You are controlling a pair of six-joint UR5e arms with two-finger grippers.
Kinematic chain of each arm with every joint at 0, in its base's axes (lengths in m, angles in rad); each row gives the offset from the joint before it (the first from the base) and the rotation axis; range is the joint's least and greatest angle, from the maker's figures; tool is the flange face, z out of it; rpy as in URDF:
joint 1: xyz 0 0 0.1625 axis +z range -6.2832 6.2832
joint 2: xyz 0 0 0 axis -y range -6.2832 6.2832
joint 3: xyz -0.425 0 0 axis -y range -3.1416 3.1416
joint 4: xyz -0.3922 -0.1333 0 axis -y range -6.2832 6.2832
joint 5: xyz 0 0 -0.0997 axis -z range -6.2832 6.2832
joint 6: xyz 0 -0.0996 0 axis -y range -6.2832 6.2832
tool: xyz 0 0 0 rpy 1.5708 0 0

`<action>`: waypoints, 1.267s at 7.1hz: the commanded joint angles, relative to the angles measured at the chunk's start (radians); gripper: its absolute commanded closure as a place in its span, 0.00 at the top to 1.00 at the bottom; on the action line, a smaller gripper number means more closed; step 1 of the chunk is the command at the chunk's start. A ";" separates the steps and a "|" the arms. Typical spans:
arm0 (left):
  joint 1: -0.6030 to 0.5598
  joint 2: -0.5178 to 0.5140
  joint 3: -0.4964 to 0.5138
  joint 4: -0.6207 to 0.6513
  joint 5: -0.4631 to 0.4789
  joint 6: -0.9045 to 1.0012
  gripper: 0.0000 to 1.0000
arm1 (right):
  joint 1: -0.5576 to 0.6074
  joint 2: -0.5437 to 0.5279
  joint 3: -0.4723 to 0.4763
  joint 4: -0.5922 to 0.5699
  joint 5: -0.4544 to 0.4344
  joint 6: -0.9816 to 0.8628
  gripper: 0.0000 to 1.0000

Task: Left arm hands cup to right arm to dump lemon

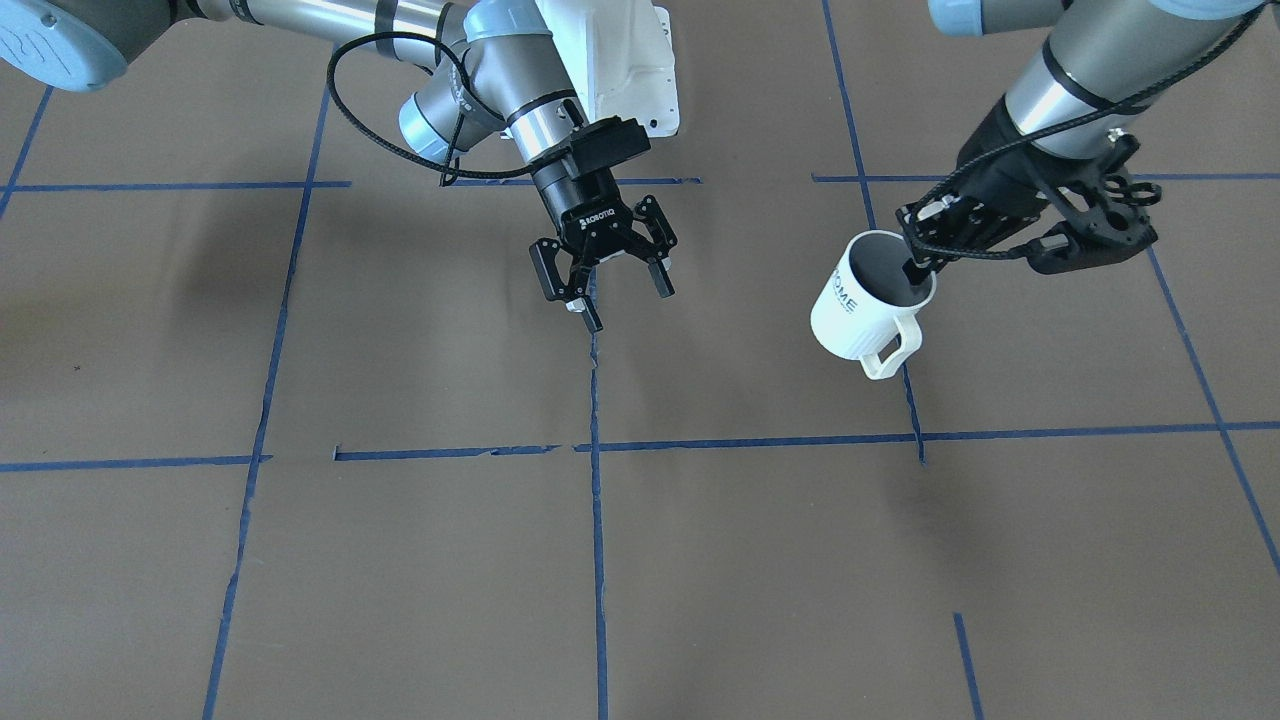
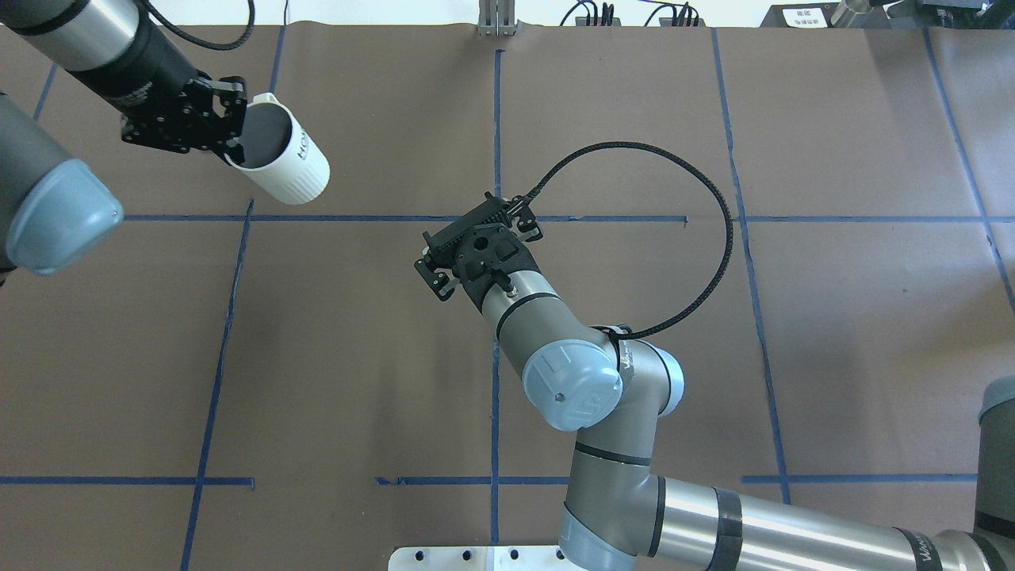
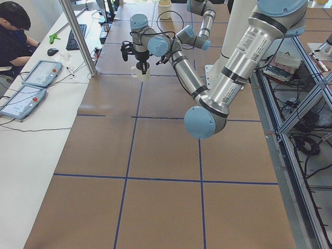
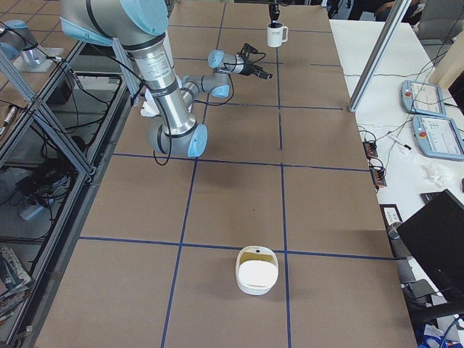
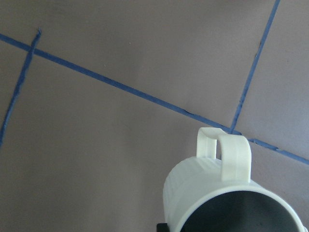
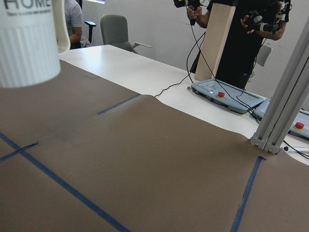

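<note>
My left gripper (image 1: 918, 268) is shut on the rim of the cup (image 1: 865, 308), a white mug with "HOME" lettering. It holds the cup tilted in the air above the table, with the handle toward the operators' side. The cup also shows in the overhead view (image 2: 287, 162), the left wrist view (image 5: 227, 193) and the right wrist view (image 6: 29, 43). Its inside looks dark grey; the lemon is hidden or out of view. My right gripper (image 1: 605, 285) is open and empty near the table's middle, well apart from the cup.
The brown table (image 1: 400, 560) has a grid of blue tape lines. A white bowl-like container (image 4: 257, 270) stands near the table's right end. Operators and teach pendants (image 6: 227, 94) are on the white side table past the far edge.
</note>
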 commanded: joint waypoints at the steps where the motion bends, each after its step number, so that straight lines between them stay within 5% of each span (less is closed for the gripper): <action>1: -0.087 0.097 -0.005 0.040 0.008 0.288 0.00 | 0.052 -0.027 -0.001 -0.002 0.075 0.066 0.97; 3: -0.109 0.203 -0.023 0.030 0.008 0.462 0.00 | 0.175 -0.102 -0.001 -0.017 0.283 0.118 0.98; 6: -0.108 0.408 -0.044 -0.193 0.008 0.457 0.00 | 0.373 -0.116 0.023 -0.259 0.631 0.125 0.99; 9: -0.092 0.548 -0.045 -0.252 0.069 0.452 0.00 | 0.640 -0.173 0.045 -0.532 1.167 0.110 1.00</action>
